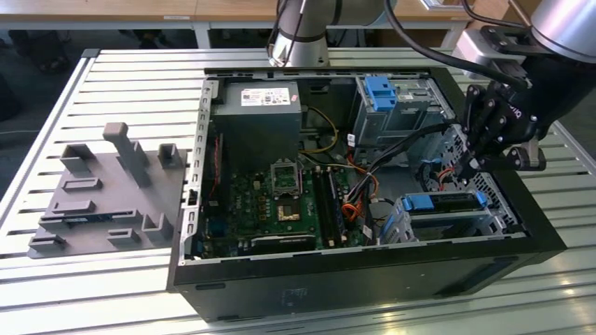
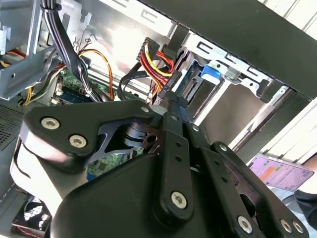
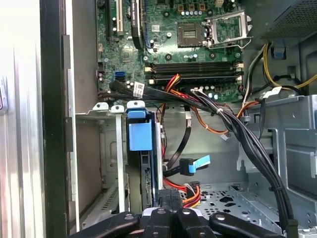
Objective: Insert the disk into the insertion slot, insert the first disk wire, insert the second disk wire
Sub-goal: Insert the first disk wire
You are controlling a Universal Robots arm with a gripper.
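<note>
The disk (image 3: 140, 135) sits in the slot (image 3: 106, 148), so that step looks done. The gripper (image 2: 172, 110), jaws closed on a black plug (image 2: 168, 82), holds it at the disk's edge. A black wire with a blue tab (image 3: 195, 164) near the disk hangs loose, seemingly not yet inserted.

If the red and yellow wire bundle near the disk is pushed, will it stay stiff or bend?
The red and yellow wire bundle will probably bend: it already curves in a loop near the disk. It may spring back a little, because its end sits in the black connector that the pincer grips. The thin strands look light.
</note>
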